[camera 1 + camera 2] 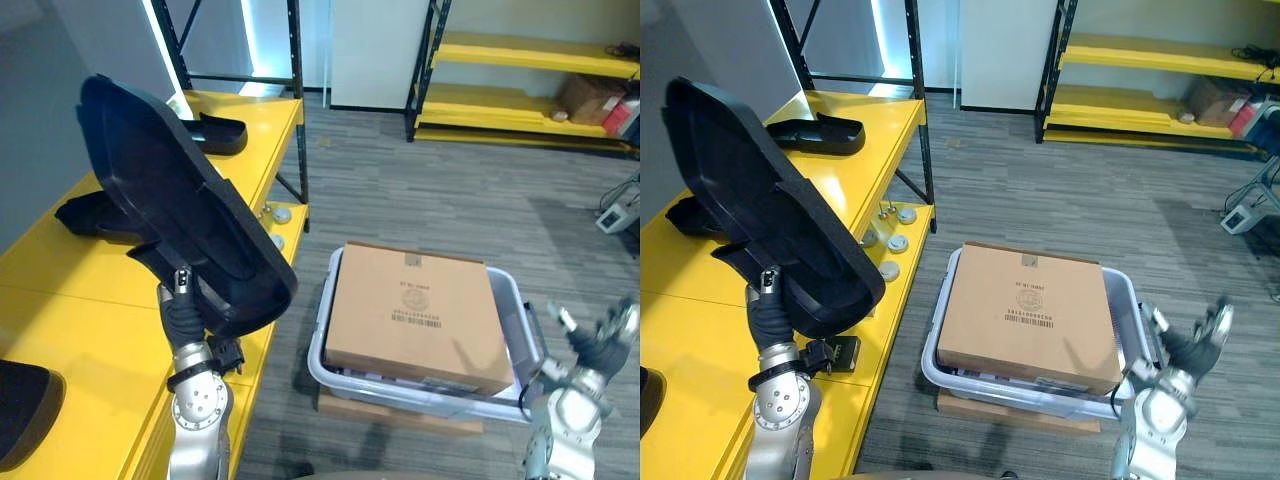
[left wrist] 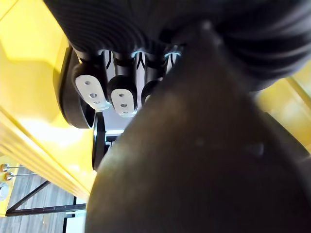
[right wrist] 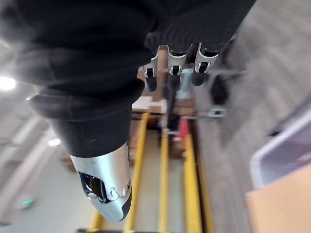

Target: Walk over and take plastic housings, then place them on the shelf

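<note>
- My left hand (image 1: 183,305) is gripping the lower edge of a big black housing (image 1: 170,200). In the left wrist view my fingers (image 2: 121,94) are curling tight against its dark wall.
- The housing is standing nearly upright in that grip, tilting a little, above the front edge of the yellow shelf (image 1: 90,330). It is not resting on the shelf yet.
- I am judging the housing as a thin, stiff, hollow shell. It is probably light for its size but top-heavy when held from the bottom, and its smooth plastic could slip or twist. A hold on the rim, with the thumb inside the hollow, looks safest.
- My right hand (image 1: 600,335) is hanging low on my right with its fingers (image 3: 172,68) straight and spread, holding and touching nothing.
- Between my arms a box (image 1: 415,315) is sitting in a pale bin (image 1: 510,290) on the floor.
- Farther along the shelf a flat housing (image 1: 90,215) is lying behind the one I am holding, and a far housing (image 1: 215,133) is lying near the back end.
- Across the floor a far rack (image 1: 530,50) is standing by the wall.
</note>
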